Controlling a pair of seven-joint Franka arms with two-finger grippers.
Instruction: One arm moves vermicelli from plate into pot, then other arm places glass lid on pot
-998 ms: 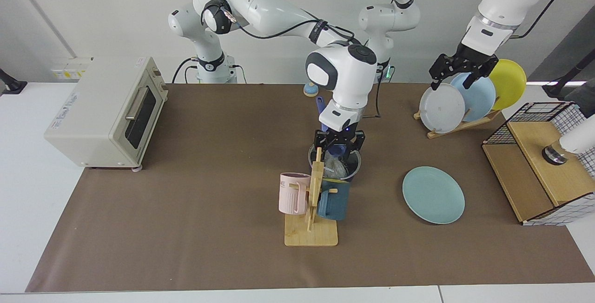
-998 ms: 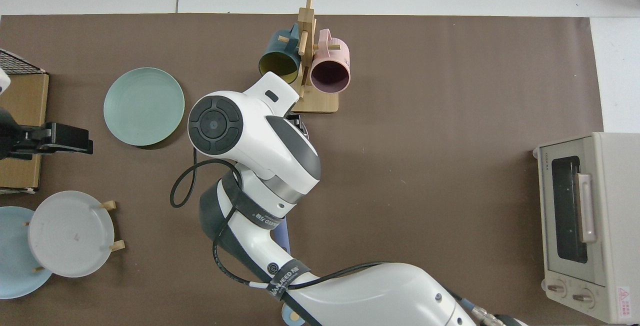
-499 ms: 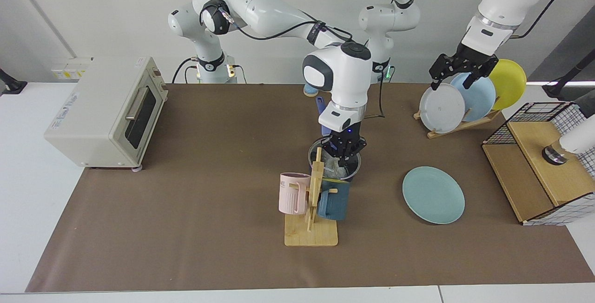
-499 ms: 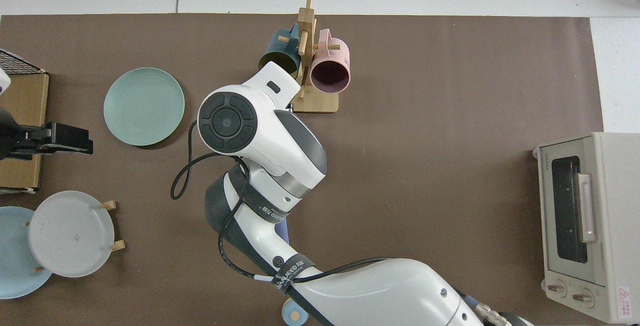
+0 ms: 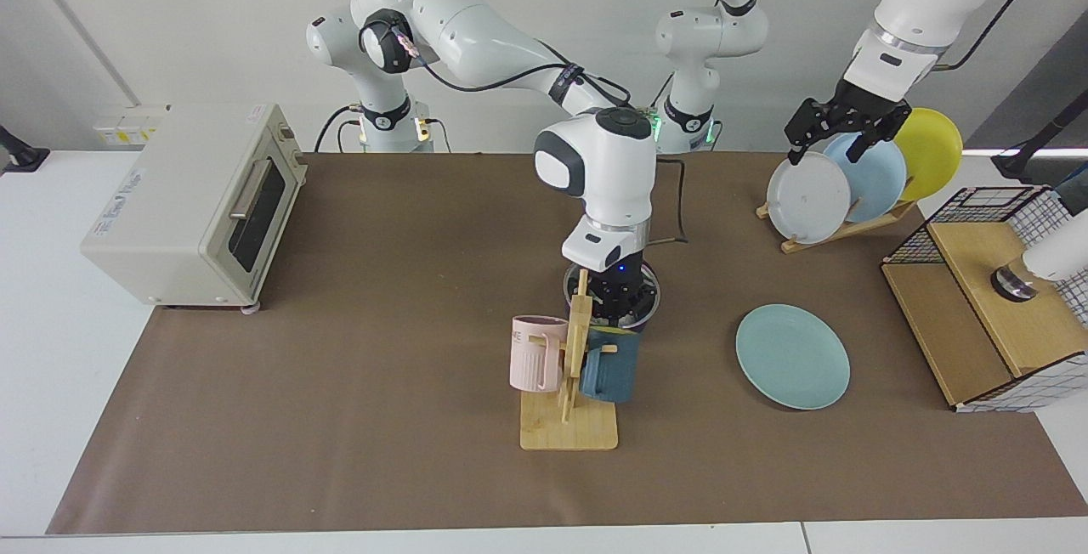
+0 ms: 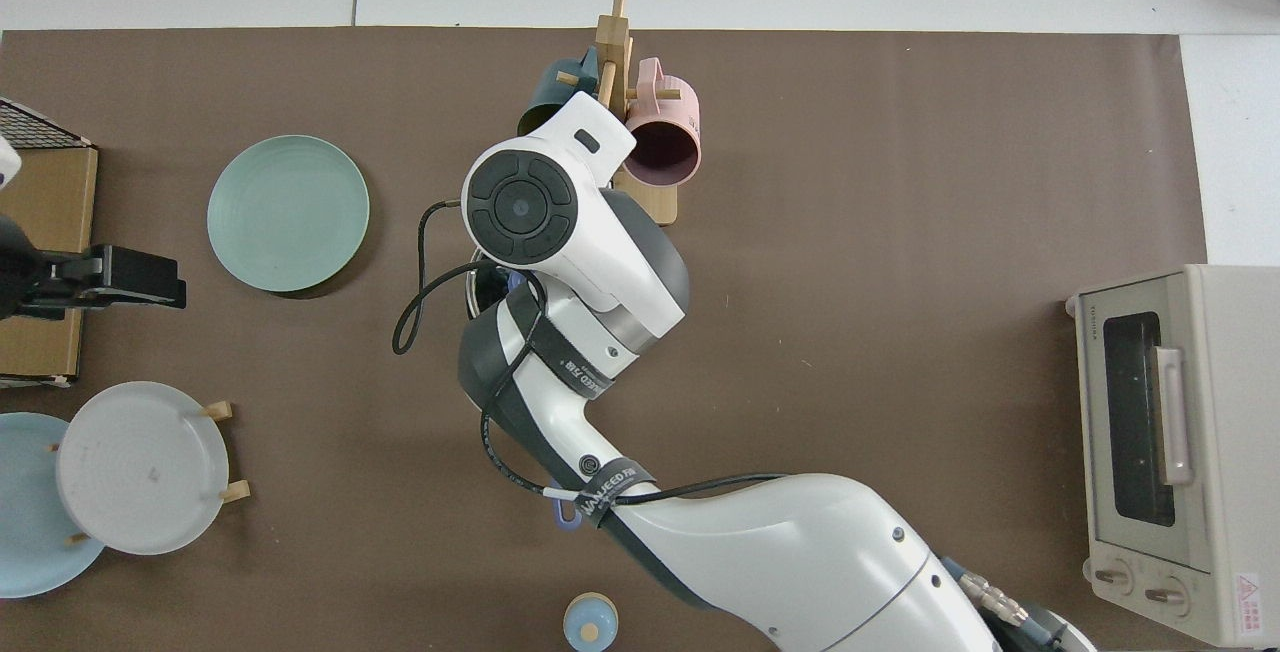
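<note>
My right gripper [image 5: 623, 301] is low over the pot [image 5: 651, 306] at the table's middle, just behind the mug rack. The arm's wrist hides most of the pot in the top view, where only a bit of rim [image 6: 476, 288] and the blue handle's end [image 6: 568, 518] show. A silvery ring runs round the pot's top, so the glass lid [image 5: 652, 291] seems to lie on it. The vermicelli is hidden. The teal plate [image 5: 792, 356] [image 6: 288, 213] lies bare. My left gripper [image 5: 831, 146] hangs open and holds nothing beside the dish rack, where that arm waits.
The mug rack [image 5: 569, 418] holds a pink mug [image 5: 535, 354] and a dark blue mug [image 5: 610, 367] right in front of the pot. A toaster oven [image 5: 204, 206], a dish rack of plates [image 5: 807, 197], a wire basket [image 5: 994, 299] and a small blue round object [image 6: 590, 622] are around.
My right arm's hand has shifted over the pot toward the mug rack, now covering the pot's contents. The left arm has not moved.
</note>
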